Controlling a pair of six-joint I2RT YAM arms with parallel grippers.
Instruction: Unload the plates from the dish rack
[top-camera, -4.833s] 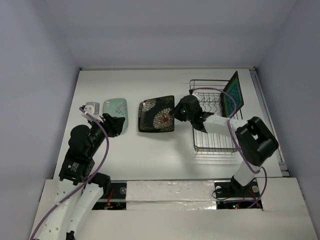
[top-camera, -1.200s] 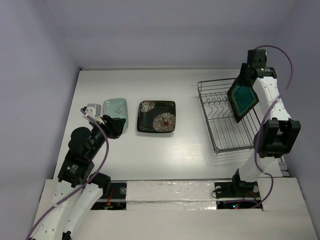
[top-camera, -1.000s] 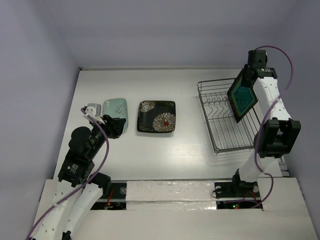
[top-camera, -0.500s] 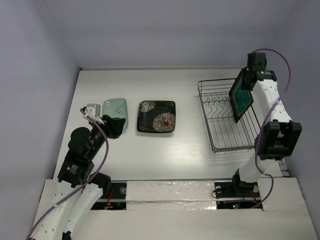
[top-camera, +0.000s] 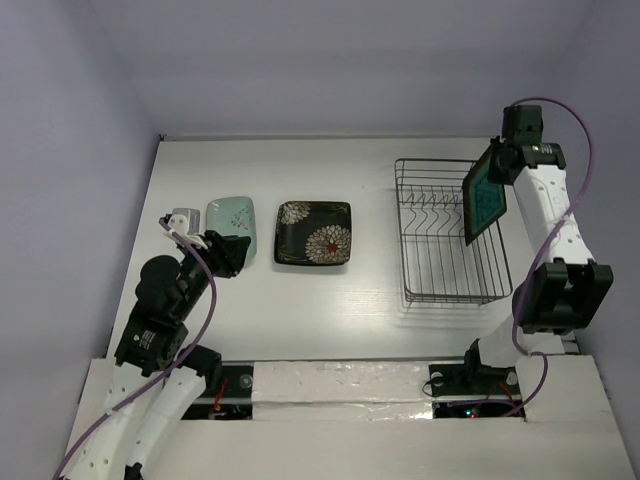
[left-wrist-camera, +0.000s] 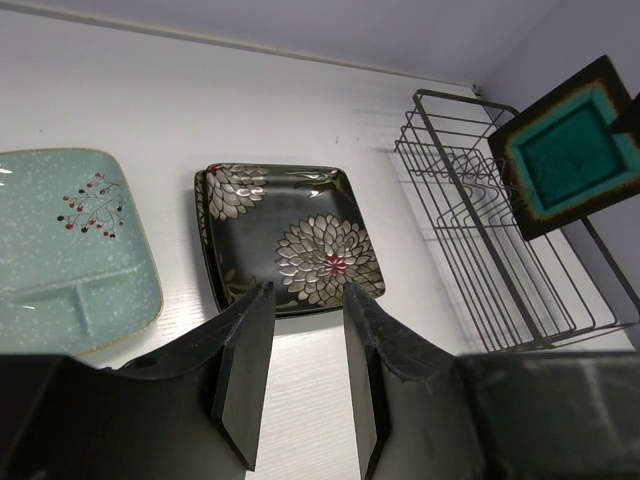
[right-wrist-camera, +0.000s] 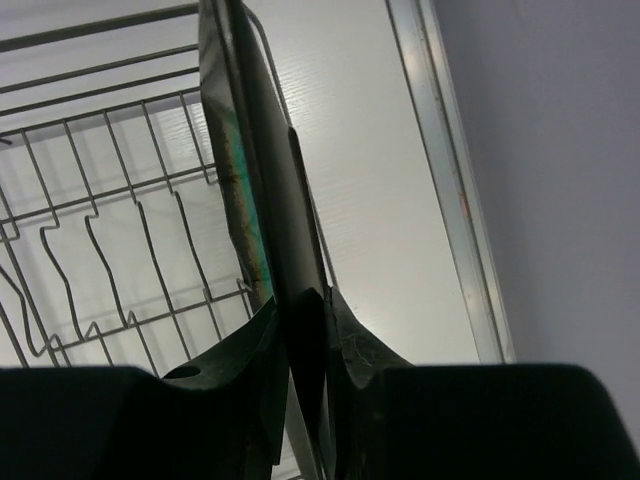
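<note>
1. The right gripper (right-wrist-camera: 300, 335) is clamped on the rim of the teal-centred plate (top-camera: 484, 203), which it holds on edge over the right side of the dish rack (top-camera: 401, 230).
2. The left gripper (left-wrist-camera: 305, 300) hangs near the table's (top-camera: 330, 170) left edge, jaws apart and gripping nothing.
3. The mint plate (top-camera: 231, 219) and the stacked black flowered plates (top-camera: 314, 232) lie flat left of the table's middle.
4. The rack sits by the right edge.

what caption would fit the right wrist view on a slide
right fingers clamp the teal-centred plate edge-on over the dish rack
</note>
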